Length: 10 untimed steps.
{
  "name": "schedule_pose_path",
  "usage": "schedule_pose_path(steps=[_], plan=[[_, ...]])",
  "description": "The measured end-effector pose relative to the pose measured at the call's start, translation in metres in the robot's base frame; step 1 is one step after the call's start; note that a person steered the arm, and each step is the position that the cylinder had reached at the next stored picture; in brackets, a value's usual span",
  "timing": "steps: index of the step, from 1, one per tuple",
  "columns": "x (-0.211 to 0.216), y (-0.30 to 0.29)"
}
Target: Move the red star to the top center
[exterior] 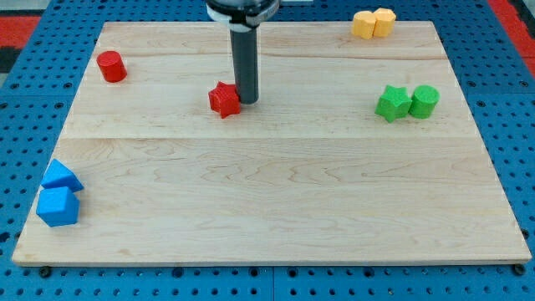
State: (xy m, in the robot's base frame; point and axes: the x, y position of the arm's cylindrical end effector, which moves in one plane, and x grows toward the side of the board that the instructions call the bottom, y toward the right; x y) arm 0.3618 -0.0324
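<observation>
**Tip at red star, right side contact**

My tip (247, 101) sits just right of the red star (224, 99), touching or nearly so – can't tell which. It's a plain rod, no jaws, nothing clamped. The star is compact, no clear long axis; 1 point faces the view's bottom, exact heading hard to read at this size.

Relative to the tip:
- red cylinder (110, 66) – well to the left, slightly toward the top
- green star (392, 103) and green cylinder (424, 101) – well to the right, touching each other
- 2 yellow blocks (373, 22) – up and right, at the board's top edge
- 2 blue blocks (59, 196) – far down-left, near the corner

Surface: light wooden board (276, 201) lying on a blue perforated base (17, 100).
</observation>
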Motion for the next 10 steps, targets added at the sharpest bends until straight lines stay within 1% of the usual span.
schedule_pose_path(steps=[1, 2, 3, 4, 5, 6, 7, 8, 9, 10], plan=[[0.035, 0.0], [0.091, -0.008], [0.09, -0.059], [0.039, -0.043], [-0.011, 0.0], [-0.056, 0.015], [-0.057, 0.016], [-0.044, 0.023], [-0.069, 0.022], [-0.108, 0.018]])
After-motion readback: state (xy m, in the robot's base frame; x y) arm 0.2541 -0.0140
